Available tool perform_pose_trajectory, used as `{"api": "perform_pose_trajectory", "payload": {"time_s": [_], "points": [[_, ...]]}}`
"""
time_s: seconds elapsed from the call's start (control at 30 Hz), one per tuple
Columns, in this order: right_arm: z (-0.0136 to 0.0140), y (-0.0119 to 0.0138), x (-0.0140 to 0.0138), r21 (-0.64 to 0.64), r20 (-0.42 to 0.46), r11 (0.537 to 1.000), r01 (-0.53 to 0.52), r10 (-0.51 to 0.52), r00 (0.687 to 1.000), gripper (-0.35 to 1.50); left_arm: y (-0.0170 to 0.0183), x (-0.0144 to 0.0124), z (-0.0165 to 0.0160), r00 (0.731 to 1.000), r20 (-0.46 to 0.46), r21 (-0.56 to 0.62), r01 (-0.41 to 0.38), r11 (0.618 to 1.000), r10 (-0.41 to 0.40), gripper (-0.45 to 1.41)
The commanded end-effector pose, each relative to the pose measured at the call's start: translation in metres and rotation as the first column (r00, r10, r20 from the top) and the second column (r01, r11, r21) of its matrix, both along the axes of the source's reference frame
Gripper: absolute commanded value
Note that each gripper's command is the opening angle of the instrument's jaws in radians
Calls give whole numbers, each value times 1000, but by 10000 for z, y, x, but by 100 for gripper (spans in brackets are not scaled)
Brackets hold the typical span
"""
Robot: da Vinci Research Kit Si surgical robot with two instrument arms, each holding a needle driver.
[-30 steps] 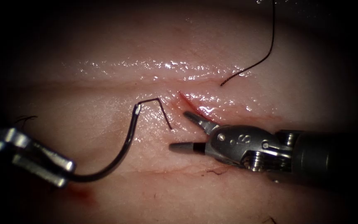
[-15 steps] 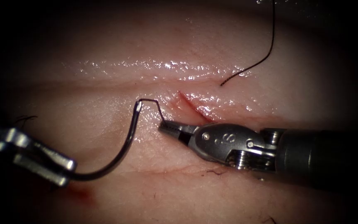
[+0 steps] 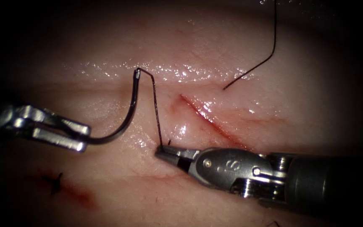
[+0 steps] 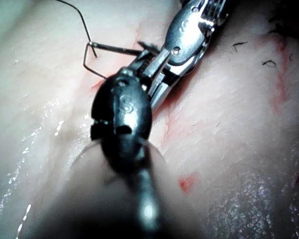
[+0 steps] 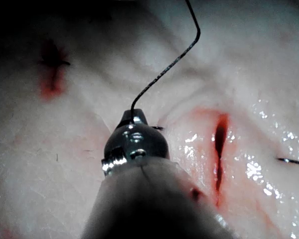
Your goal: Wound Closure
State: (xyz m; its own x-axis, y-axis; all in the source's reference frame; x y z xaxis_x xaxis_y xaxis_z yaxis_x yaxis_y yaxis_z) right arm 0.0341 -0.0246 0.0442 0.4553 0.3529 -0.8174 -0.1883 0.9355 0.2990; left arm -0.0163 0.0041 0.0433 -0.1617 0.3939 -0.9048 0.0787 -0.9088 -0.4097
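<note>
Tissue [image 3: 232,54], a pale pink, glistening slab of pork belly, carries a short red slanting cut [image 3: 209,117] just above and beyond the right pincer [image 3: 164,152]. That pincer, a silver wristed needle driver on a dark shaft, is closed on the thin dark thread [image 3: 156,113] at its very tip; the right wrist view shows the same strand rising straight out of the closed jaws [image 5: 133,117], with the open cut [image 5: 219,149] lying just beside the tool. From the grip the thread runs up taut and away from the pincer to the swaged end of the dark, curved steel needle [image 3: 129,117], left of the cut. The needle is clear of the tissue, arching above the surface, and its other end sits clamped in the closed left pincer [image 3: 78,136], which holds it close to the point. In the left wrist view the left tool [image 4: 122,119] lies in front of the right tool [image 4: 189,35], with the thread [image 4: 89,55] bent beside them.

A loose cut end of dark thread [image 3: 257,67] lies on the tissue well beyond the right pincer, on the right of the cut. A smear of red fluid [image 3: 80,195] and a small dark stitch mark [image 3: 55,181] lie below the left pincer.
</note>
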Motion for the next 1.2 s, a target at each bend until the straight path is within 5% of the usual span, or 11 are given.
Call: {"api": "perform_pose_trajectory", "payload": {"time_s": [0.03,0.27,0.5,0.6,0.67,0.9,1.2], "points": [[-15,-10,16,6,-12,1000,10,-10,1000,-35,-6,-5,9,1000,-10,-1,13,1000,-13,-45],[-56,-30,29,20,-35,999,34,-33,999,-35,-28,-13,1,994,-49,-13,95,995,-96,-45],[-61,-27,32,23,-38,1000,21,-20,999,-30,-58,-4,-28,989,-55,-22,139,990,-140,-45],[-55,-15,25,12,-55,1000,-5,5,998,74,-62,9,-35,986,-52,-21,159,987,-160,-45],[-51,-8,19,-11,-62,1000,-10,9,998,98,-62,19,-35,982,-72,-24,175,984,-176,-45],[-36,12,-5,-106,-34,994,2,-5,999,103,-53,52,-26,966,-115,-30,231,973,-233,-45],[10,34,-3,-233,37,972,2,7,999,104,-47,55,-18,957,-135,-34,254,967,-256,-45]]}}
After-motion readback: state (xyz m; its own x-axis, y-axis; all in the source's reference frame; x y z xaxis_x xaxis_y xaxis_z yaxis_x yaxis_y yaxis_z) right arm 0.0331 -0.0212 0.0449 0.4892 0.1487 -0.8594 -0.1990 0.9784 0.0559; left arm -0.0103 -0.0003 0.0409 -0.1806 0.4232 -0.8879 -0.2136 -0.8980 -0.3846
